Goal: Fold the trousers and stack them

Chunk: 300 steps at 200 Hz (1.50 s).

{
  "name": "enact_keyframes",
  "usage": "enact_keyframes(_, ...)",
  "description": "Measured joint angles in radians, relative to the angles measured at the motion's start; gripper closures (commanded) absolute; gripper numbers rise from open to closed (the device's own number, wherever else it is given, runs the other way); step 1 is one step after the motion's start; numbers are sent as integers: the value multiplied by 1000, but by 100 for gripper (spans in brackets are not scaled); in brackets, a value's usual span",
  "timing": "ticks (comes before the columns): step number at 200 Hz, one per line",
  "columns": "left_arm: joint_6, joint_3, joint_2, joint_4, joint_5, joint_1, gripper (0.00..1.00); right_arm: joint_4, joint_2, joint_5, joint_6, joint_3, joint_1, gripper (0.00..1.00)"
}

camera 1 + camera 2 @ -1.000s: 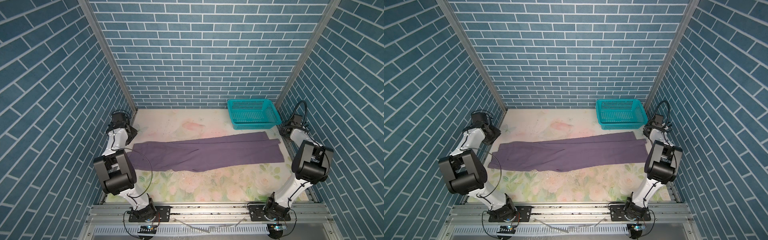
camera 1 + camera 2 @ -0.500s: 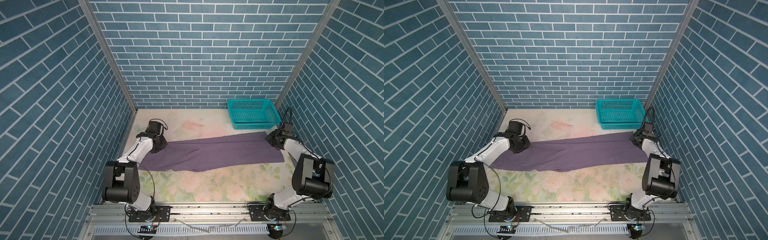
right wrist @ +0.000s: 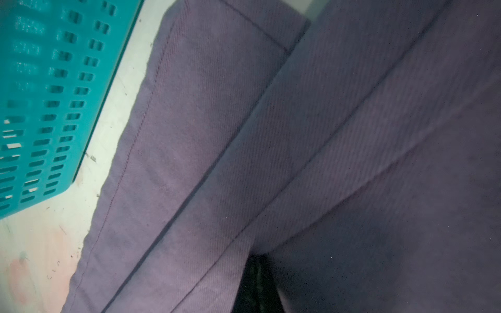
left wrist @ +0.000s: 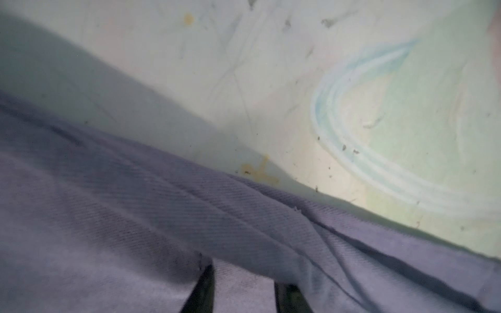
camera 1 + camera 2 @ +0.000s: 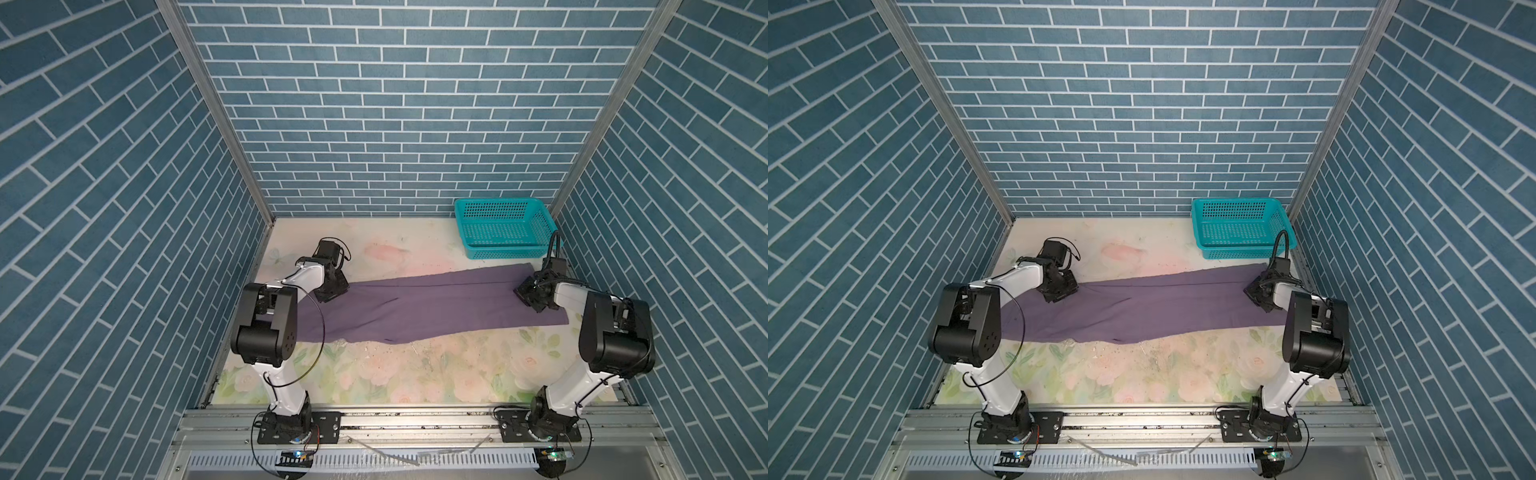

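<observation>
Right wrist view: right gripper (image 3: 254, 273) closed, apparently pinching the trousers (image 3: 311, 130) just beside the basket (image 3: 40, 94) for folding; left gripper (image 4: 244, 284), well apart from the basket: cannot tell.

Your work surface is a flower-printed table (image 5: 395, 376). Purple trousers (image 5: 436, 307) lie spread across its middle, left to right. A teal basket (image 5: 505, 250) stands in the far right corner, near them.
</observation>
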Motion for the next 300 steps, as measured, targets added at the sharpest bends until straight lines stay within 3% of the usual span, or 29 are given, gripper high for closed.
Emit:
enact_keyframes(61,5,112,40,0,-34,0,46,11,30,-5,-13,30,3,100)
enact_keyframes(114,43,311,185,-48,-59,0,46,-65,189,40,-73,280,8,100)
enact_keyframes(144,64,376,177,-59,-62,0,46,-72,235,50,-80,384,8,100)
enact_keyframes(152,66,368,154,-63,-60,0,46,-70,229,49,-80,385,8,100)
enact_keyframes(191,76,197,-30,-63,-44,-23,68,-64,122,50,-82,298,8,100)
enact_keyframes(249,56,-105,-228,-58,-24,-91,73,-109,-182,94,-135,94,4,100)
enact_keyframes(300,34,-145,-174,-7,-8,-92,74,-101,-114,58,-129,61,-91,100)
